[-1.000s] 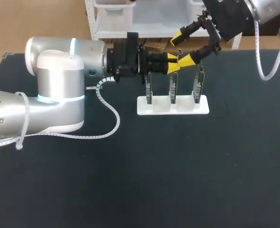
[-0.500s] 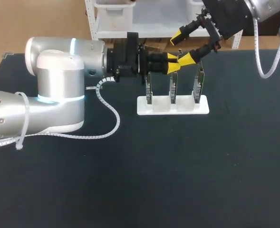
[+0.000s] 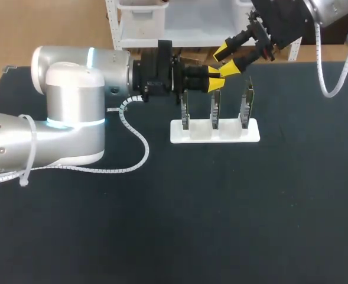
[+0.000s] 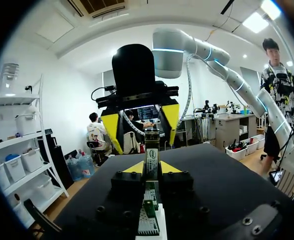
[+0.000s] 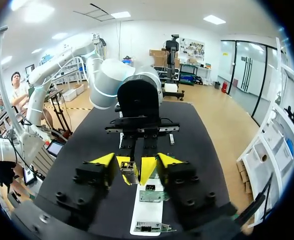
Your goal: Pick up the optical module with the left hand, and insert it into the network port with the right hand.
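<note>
From above, our left gripper (image 3: pixel 217 80) is by the table's (image 3: pixel 221 207) far edge, over the white stand (image 3: pixel 192 134), and our right gripper (image 3: pixel 224 61) hangs open beside it. From the left wrist, our left fingers pinch the module (image 4: pixel 151 152), right's fingers apart on both sides. From the right wrist, the module sits in left's tips between our spread right fingers.

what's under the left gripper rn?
The white base and its middle upright port board, right below the left gripper. The board's top edge is covered by the gripper, but the port itself can be seen just past the left fingertips.
</note>
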Controlling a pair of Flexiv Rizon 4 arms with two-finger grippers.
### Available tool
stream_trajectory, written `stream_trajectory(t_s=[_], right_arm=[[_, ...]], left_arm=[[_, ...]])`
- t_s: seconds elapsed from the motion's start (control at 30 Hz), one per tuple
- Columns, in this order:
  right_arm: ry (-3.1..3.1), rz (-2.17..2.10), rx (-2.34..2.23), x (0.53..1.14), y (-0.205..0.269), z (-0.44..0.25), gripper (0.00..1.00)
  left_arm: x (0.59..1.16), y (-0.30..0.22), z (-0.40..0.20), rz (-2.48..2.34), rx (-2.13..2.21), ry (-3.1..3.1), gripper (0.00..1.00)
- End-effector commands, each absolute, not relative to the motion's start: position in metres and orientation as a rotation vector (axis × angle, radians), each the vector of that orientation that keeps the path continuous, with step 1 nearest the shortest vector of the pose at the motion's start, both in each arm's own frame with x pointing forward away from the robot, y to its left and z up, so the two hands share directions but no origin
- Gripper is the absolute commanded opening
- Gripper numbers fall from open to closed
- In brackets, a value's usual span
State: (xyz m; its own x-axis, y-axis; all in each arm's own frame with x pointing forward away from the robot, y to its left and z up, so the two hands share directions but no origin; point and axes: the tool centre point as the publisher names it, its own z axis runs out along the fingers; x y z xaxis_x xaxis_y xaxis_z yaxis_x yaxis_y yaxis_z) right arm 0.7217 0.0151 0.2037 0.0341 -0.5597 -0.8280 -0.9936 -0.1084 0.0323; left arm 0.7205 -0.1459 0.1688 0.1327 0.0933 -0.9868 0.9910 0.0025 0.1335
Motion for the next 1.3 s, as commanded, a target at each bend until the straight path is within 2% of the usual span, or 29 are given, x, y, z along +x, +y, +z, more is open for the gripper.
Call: stream_trajectory(t_s=[0.03,0.4,0.43,0.47,0.5,1.3], right_arm=[[1.578,0.953,-1.730,0.7226,0.0152,0.2035,0.00],[1.578,0.953,-1.730,0.7226,0.0152,0.2035,0.00],[1.578,0.953,-1.730,0.7226,0.0152,0.2035,0.00],[1.578,0.953,-1.730,0.7226,0.0152,0.2035,0.00],[1.578,0.953,-1.730,0.7226,0.0152,0.2035,0.00],[1.578,0.953,-1.730,0.7226,0.0152,0.2035,0.00]], left_arm=[[0.7180,-0.1458,0.1676,-1.050,1.323,1.179,0.00],[0.7180,-0.1458,0.1676,-1.050,1.323,1.179,0.00],[0.7180,-0.1458,0.1676,-1.050,1.323,1.179,0.23],[0.7180,-0.1458,0.1676,-1.050,1.323,1.179,0.95],[0.7180,-0.1458,0.1676,-1.050,1.323,1.179,1.00],[0.7272,-0.1396,0.1743,-1.031,1.406,1.258,1.00]])
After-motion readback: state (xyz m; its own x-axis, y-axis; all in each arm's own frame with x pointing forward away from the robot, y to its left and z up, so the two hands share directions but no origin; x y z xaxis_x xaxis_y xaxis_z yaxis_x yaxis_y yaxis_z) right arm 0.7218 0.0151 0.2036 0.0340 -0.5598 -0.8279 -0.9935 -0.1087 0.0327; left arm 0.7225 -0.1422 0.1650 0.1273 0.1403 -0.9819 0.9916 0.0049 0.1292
